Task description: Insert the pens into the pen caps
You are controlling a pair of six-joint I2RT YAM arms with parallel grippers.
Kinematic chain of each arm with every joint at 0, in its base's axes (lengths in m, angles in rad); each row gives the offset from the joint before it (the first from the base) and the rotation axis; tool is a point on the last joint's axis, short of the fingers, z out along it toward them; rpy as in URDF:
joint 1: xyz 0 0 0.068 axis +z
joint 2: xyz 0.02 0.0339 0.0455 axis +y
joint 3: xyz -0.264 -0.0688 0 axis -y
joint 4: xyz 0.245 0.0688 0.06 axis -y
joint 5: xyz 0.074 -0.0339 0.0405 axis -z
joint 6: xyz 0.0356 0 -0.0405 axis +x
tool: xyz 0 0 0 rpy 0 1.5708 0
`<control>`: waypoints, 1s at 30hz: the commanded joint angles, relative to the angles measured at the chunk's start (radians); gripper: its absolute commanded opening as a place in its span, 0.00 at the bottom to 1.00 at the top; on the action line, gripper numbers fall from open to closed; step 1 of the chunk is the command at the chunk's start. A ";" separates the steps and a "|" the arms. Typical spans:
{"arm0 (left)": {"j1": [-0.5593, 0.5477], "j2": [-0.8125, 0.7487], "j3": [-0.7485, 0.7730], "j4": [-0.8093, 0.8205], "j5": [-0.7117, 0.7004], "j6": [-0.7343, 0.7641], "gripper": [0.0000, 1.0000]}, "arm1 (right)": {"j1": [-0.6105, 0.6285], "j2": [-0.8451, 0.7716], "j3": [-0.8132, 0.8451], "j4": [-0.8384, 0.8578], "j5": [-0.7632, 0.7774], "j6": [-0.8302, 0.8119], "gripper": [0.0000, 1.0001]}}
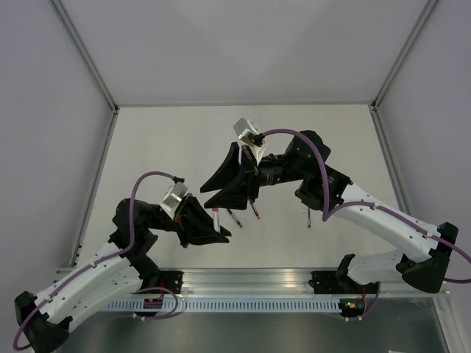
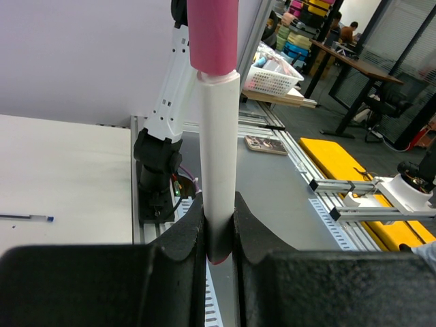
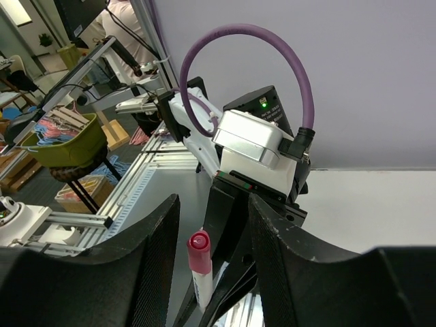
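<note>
My left gripper [image 2: 219, 228] is shut on the lower end of a whitish pen [image 2: 219, 157] and holds it upright. A pinkish-red cap [image 2: 213, 34] sits on the pen's top end. In the right wrist view the same cap [image 3: 199, 251] and pen body [image 3: 202, 289] stand between the spread fingers of my right gripper [image 3: 212, 255], which is open and touches neither. In the top view the left gripper [image 1: 211, 229] holds the pen [image 1: 215, 218] just below the right gripper [image 1: 210, 197]. Three more pens lie on the table: a green-ended one [image 1: 236, 218], a red one [image 1: 255, 209] and a thin dark one [image 1: 308, 218].
The loose pens lie on the white table [image 1: 169, 140] under the right arm. A blue pen [image 2: 27, 218] shows on the table in the left wrist view. An aluminium rail [image 1: 243, 283] runs along the near edge. Grey walls enclose the table on three sides.
</note>
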 commanded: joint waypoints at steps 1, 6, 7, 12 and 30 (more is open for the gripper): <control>-0.001 0.005 -0.005 0.035 0.009 -0.002 0.02 | 0.001 -0.014 -0.006 0.066 -0.033 0.018 0.51; -0.002 0.011 -0.005 0.035 0.008 -0.001 0.02 | 0.001 -0.015 -0.020 0.081 -0.036 0.023 0.42; -0.001 0.011 -0.004 0.037 0.008 -0.001 0.02 | 0.001 -0.015 -0.021 0.086 -0.036 0.027 0.40; -0.001 0.010 -0.004 0.035 0.005 0.001 0.02 | 0.001 -0.018 -0.040 0.101 -0.039 0.034 0.34; -0.001 0.005 0.055 -0.061 -0.035 0.028 0.02 | 0.001 -0.029 -0.035 -0.053 -0.019 -0.054 0.00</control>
